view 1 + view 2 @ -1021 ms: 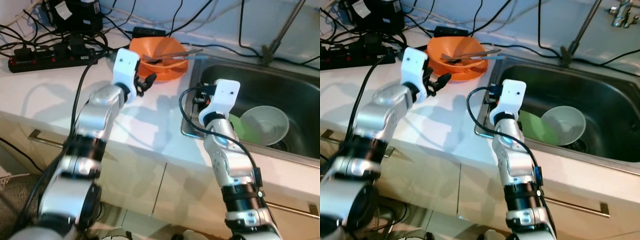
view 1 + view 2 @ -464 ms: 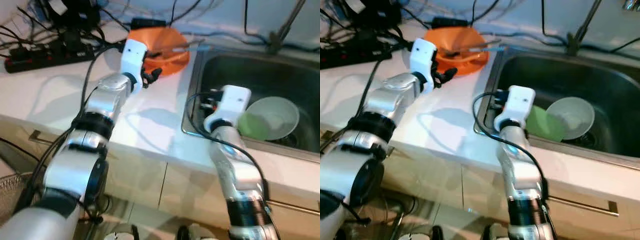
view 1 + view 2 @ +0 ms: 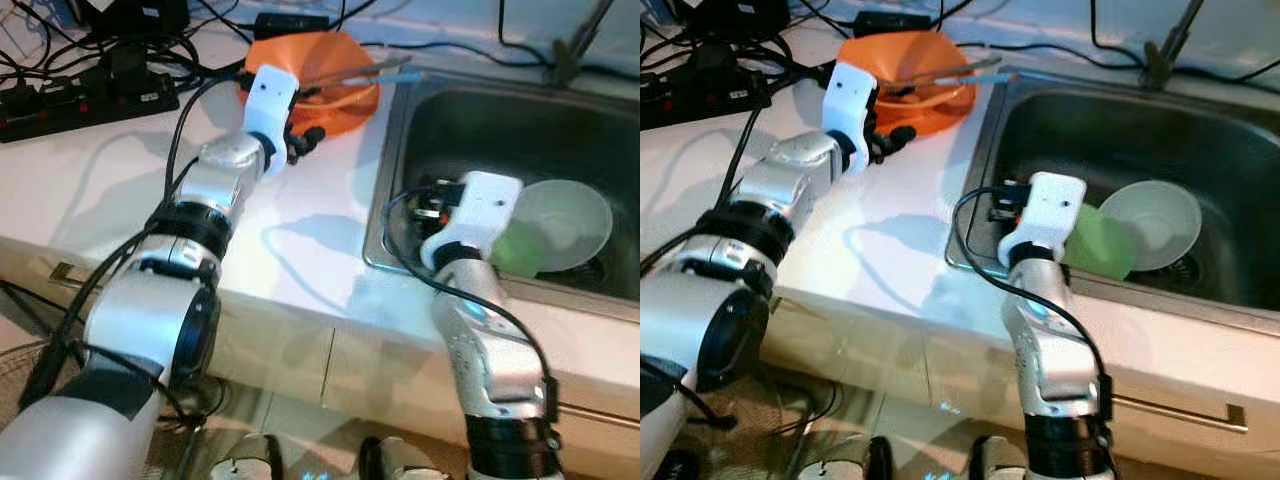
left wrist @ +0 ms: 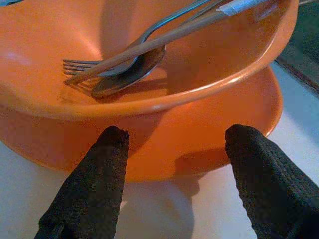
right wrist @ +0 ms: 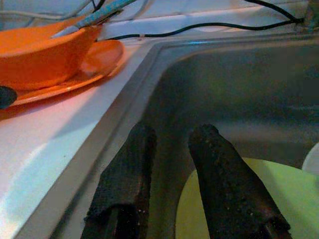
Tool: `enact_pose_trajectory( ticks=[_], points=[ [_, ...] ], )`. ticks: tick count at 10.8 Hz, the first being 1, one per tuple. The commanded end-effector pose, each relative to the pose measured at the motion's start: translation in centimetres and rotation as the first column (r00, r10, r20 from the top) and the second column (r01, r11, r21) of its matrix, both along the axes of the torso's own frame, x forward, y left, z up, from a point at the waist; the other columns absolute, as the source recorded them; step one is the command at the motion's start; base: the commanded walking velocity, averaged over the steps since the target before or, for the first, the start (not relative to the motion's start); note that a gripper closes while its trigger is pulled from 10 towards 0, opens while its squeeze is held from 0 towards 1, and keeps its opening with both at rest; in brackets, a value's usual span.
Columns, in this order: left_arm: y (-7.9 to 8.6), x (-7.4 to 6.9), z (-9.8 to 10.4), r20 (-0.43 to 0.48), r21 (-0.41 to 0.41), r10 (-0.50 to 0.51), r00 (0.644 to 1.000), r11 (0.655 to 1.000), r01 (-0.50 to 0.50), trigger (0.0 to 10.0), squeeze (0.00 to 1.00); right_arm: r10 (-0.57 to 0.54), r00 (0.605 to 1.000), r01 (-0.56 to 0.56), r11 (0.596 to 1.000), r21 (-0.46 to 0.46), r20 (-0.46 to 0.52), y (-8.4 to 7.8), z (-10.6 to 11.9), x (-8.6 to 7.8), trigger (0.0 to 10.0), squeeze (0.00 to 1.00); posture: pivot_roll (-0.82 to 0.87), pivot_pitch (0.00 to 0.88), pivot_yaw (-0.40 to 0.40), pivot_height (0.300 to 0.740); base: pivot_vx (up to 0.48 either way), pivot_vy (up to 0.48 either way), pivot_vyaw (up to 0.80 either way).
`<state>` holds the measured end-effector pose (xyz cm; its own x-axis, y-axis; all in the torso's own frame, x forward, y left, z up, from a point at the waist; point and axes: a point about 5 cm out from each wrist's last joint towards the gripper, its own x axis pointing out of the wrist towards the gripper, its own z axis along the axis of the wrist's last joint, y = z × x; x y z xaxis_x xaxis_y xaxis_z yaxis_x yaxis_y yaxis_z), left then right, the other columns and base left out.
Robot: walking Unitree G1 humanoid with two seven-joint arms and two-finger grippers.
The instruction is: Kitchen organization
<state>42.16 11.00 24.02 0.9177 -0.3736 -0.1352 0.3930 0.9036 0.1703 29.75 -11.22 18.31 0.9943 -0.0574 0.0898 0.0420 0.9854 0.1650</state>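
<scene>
An orange bowl (image 3: 330, 70) stands on an orange plate (image 4: 209, 124) at the back of the white counter, beside the sink. A fork, a spoon (image 4: 127, 74) and chopsticks lie in it. My left gripper (image 4: 172, 159) is open, low over the counter, with its fingertips just short of the plate's rim. A green plate (image 3: 515, 250) and a pale bowl (image 3: 570, 205) lie in the steel sink (image 3: 392, 180). My right gripper (image 5: 173, 132) hangs inside the sink by its left wall, above the green plate, fingers close together with nothing between them.
A black power strip (image 3: 90, 100) and tangled cables cover the back left of the counter. A faucet stem (image 3: 570, 55) rises behind the sink. Cabinet fronts with a handle (image 3: 60, 272) run below the counter edge.
The whole view has shifted as the camera moved. My left arm has stretched further toward the orange bowl. The right gripper stays at the sink's left side.
</scene>
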Motion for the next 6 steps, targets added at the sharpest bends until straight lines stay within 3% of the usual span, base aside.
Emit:
enact_pose_trajectory(
  ticks=[1,6],
  points=[
    [0.0,0.1,-0.1,-0.004,0.021,0.014,1.000,1.000,-0.014,10.0,0.00,-0.018,0.997,0.019,1.000,0.006,-0.073,0.0,-1.4,-0.6,10.0,0.00,-0.15,0.226,0.024,0.719,0.000,0.000,0.00],
    [0.2,0.5,2.9,0.065,0.016,0.025,0.998,1.000,-0.026,10.0,0.00,-0.046,0.999,0.047,0.999,0.015,-0.014,-0.8,0.2,-0.2,10.0,0.00,-0.16,0.186,0.033,0.719,0.000,0.000,0.00]
  ],
)
